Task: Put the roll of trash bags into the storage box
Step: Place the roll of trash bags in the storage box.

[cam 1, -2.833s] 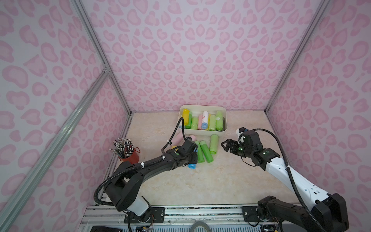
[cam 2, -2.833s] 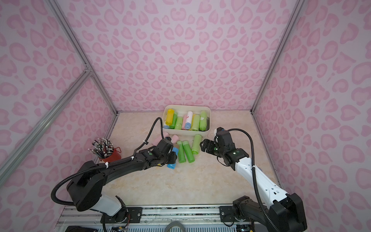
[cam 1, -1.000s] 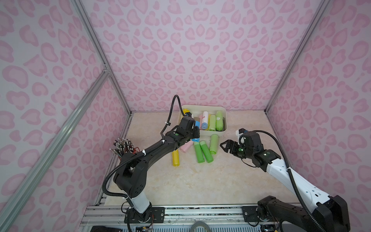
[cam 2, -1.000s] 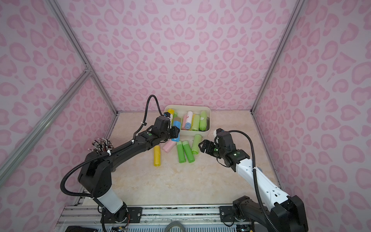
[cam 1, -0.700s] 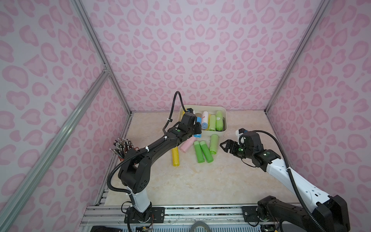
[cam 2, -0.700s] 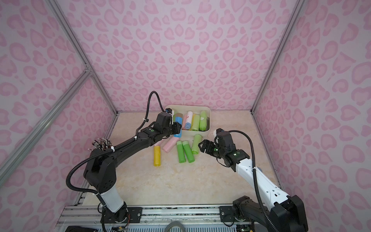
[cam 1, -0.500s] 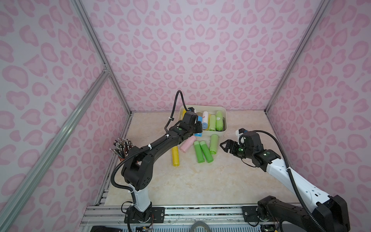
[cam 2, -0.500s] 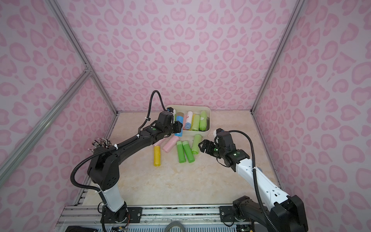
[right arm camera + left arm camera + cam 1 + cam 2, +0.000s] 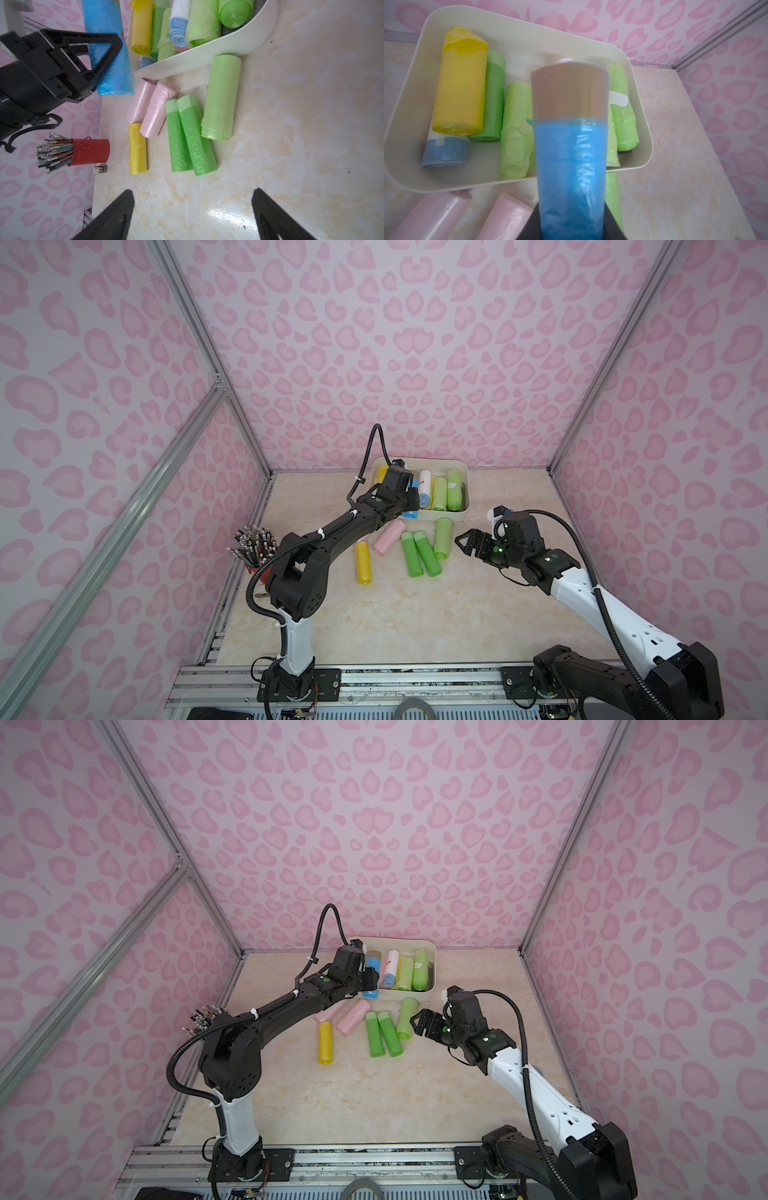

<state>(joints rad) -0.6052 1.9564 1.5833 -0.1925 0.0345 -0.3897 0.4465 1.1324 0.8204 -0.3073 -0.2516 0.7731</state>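
The roll of trash bags (image 9: 411, 511) is blue with a brown cardboard end, and my left gripper (image 9: 409, 497) is shut on it. In the left wrist view the blue roll (image 9: 571, 166) juts out from between the fingers over the front edge of the storage box (image 9: 446, 182). The cream-white box (image 9: 466, 494) stands against the back wall and holds several yellow, green, white and blue rolls. My right gripper (image 9: 467, 543) hangs open over bare table to the right of the loose rolls. Nothing lies between its fingers (image 9: 116, 209).
Loose rolls lie on the table in front of the box: a yellow one (image 9: 363, 562), pink ones (image 9: 388, 536), two dark green ones (image 9: 419, 553) and a light green one (image 9: 443, 537). A red cup of pencils (image 9: 89, 151) stands at the left wall.
My left arm has lifted the blue roll off the table and carried it back to the box's front edge. The right arm has not moved.
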